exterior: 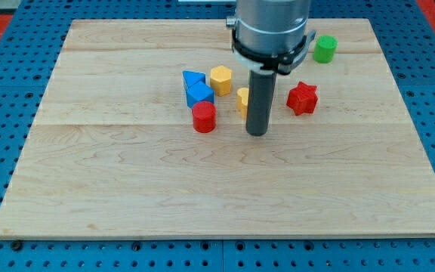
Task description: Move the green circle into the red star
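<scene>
The green circle (325,49) stands near the view's top right on the wooden board. The red star (302,98) lies below and a little left of it, apart from it. My tip (257,133) rests on the board at the middle, left of and slightly below the red star, well below and left of the green circle. The rod hides most of a yellow block (242,100).
A yellow hexagon (220,79), a blue triangle (193,78), a blue block (199,94) and a red cylinder (204,117) cluster left of my tip. The wooden board (127,189) sits on a blue perforated table.
</scene>
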Controlling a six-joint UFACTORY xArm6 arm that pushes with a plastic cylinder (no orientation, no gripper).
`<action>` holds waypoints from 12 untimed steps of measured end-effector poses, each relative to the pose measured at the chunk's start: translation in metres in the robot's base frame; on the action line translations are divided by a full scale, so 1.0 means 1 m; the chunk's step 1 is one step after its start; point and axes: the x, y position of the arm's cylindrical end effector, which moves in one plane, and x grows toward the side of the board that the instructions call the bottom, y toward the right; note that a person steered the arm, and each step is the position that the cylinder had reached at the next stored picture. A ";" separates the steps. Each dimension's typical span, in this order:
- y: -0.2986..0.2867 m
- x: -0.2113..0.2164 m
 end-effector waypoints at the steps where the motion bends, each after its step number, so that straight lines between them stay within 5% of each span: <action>1: 0.004 -0.021; 4: 0.084 -0.001; 8: 0.096 -0.030; 9: 0.143 -0.036; 10: 0.210 -0.098; 12: 0.188 -0.191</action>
